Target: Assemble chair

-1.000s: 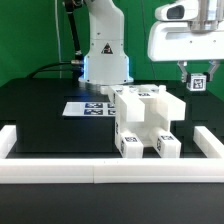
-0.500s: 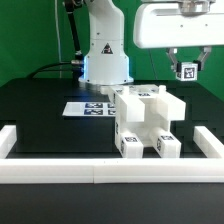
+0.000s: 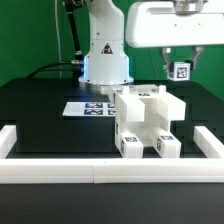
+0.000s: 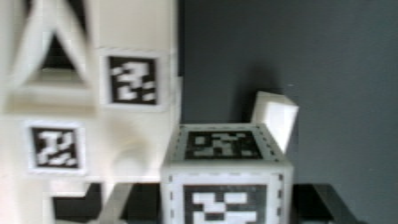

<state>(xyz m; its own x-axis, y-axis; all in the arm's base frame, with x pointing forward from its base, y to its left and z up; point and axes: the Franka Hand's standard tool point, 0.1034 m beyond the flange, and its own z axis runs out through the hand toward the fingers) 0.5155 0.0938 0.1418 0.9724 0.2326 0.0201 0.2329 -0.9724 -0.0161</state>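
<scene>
The partly built white chair [image 3: 146,122] stands on the black table near the front rail, with tags on its legs. My gripper [image 3: 180,70] hangs above it toward the exterior view's right, shut on a small white tagged cube [image 3: 182,71] held well above the table. In the wrist view the cube [image 4: 226,165] fills the middle between the dark fingers [image 4: 311,200], with the chair's tagged frame [image 4: 80,90] beside it.
The marker board [image 3: 87,107] lies flat behind the chair. A long low white border rail [image 3: 100,171] runs along the front, with side pieces at the exterior view's left [image 3: 7,139] and right [image 3: 208,140]. The arm's base [image 3: 104,55] stands at the back.
My gripper, holding the cube, has risen and moved toward the exterior view's left, closer to being above the chair. The chair has not moved.
</scene>
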